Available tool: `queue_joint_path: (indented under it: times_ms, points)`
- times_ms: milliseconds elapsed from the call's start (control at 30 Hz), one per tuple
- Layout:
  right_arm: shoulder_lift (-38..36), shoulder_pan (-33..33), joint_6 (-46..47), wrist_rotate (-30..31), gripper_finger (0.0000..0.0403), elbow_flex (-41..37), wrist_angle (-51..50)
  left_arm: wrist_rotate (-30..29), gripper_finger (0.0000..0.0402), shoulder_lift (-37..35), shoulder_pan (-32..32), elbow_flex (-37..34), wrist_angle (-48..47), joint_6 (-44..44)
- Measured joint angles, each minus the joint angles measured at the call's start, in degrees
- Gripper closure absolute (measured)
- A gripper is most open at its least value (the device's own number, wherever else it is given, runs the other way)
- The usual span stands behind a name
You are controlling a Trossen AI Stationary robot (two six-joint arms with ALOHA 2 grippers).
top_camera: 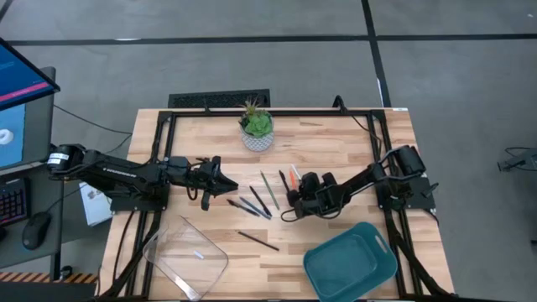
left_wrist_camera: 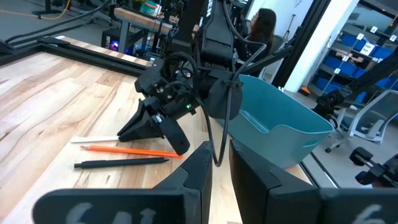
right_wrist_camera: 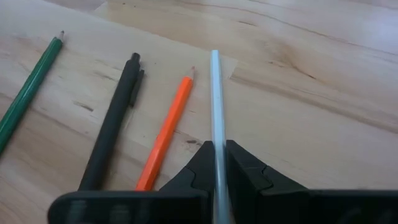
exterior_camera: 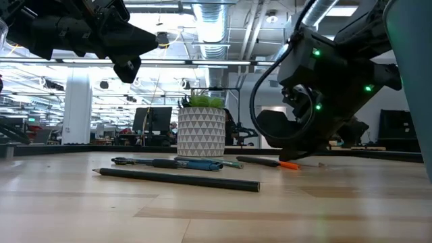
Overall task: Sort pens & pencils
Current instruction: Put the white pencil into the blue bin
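Observation:
My right gripper (right_wrist_camera: pixel 216 163) is low over the table's middle and shut on a white stick (right_wrist_camera: pixel 215 93). Beside it an orange pencil (right_wrist_camera: pixel 165 134), a black pen (right_wrist_camera: pixel 112 130) and a green pencil (right_wrist_camera: pixel 28 93) lie flat on the wood. More dark and grey-green sticks (top_camera: pixel 256 201) lie side by side left of that gripper, and a single black one (top_camera: pixel 258 241) lies nearer the front. My left gripper (top_camera: pixel 228 184) hangs shut and level above the table, left of the sticks, with nothing in it. My right gripper pinches the white stick between its two fingers, which lie along it, at the part (right_wrist_camera: pixel 216 149) near the end closest to the wrist. The fingers slant down from the table's right. The stick points away from the gripper, low and nearly flat, its free end (left_wrist_camera: pixel 78 140) at the wood.
A teal bin (top_camera: pixel 351 262) stands at the front right and a clear tray (top_camera: pixel 189 256) at the front left. A potted plant (top_camera: pixel 257 127) in a white pot stands at the far middle. Black cables run along the table's sides.

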Motion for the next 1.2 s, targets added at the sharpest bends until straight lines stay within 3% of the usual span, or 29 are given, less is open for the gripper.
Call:
queue_joint_path:
  times_ms: [267, 667, 933, 1200]
  points:
    - [0.1, -1.6, -4.9, -0.1, 0.0351, 3.4, -0.5, 0.0, 0.0356, 0.0, 0.0, 0.0, -1.2, 0.0]
    - [-0.1, -2.1, -5.2, 3.6, 0.0351, 8.8, -9.9, 0.0, 0.0356, 0.0, 0.0, 0.0, -1.3, 0.0]
    - [-7.9, -0.9, -6.9, 8.8, 0.0351, 10.0, -13.0, 0.0, 0.0356, 0.0, 0.0, 0.0, -1.4, 0.0]
    - [-20.7, 2.0, -15.9, 14.6, 0.0351, 10.0, -15.3, 0.0, 0.0356, 0.0, 0.0, 0.0, -1.4, 0.0]
